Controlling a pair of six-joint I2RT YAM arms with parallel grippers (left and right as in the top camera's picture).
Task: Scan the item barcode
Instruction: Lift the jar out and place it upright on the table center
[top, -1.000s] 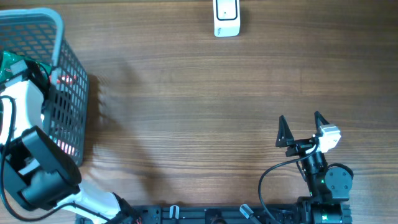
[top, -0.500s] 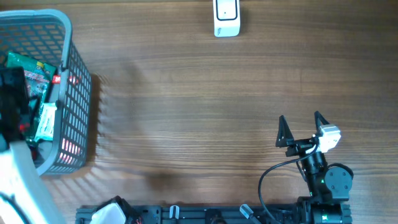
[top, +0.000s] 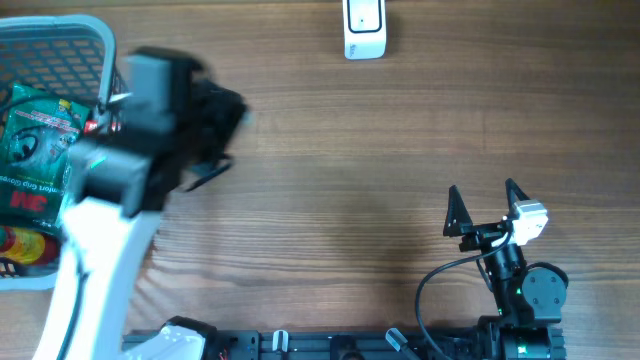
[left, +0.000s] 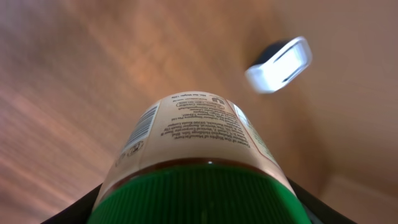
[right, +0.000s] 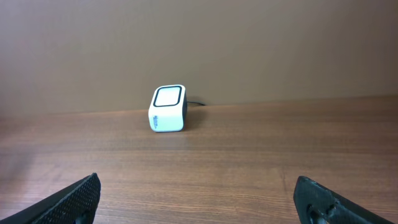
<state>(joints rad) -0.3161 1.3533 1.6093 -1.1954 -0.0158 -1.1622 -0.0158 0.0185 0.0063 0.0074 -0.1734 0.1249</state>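
Far left in the overhead view: basket (top: 60, 21) at the table's (top: 350, 150) left edge, with green packets (top: 35, 125) inside. Just right of it is the left arm (top: 100, 230), white and blurred, reaching up over bare table. The left gripper (top: 205, 125) shows as a dark blur beside the basket's right wall, outside the basket. What it carries can't be made out from above.

The left wrist view settles it. A bottle (left: 186, 143) fills the frame, with its green cap (left: 199, 196) toward the camera and a beige label above that. The dark fingers (left: 71, 211) sit on either side of the cap, jaws partly apart and clamped on the bottle. The barcode (left: 140, 127) is on the label's left side. The scanner (left: 278, 64) is up and to the right of the bottle in this view, blurred and well apart from it. The bottle is in the air over the table, not touching it.

Centre top of the overhead: the scanner (top: 364, 30), a white box at the far edge, well to the right of the left gripper.

Right side: the right gripper (top: 483, 195) is near the front edge, jaws spread wide, holding nothing and pointing toward the far side. The right wrist view shows the scanner (right: 168, 109) far ahead, left of centre, window facing up, with both fingertips (right: 74, 198) at the frame's lower corners over bare wood.
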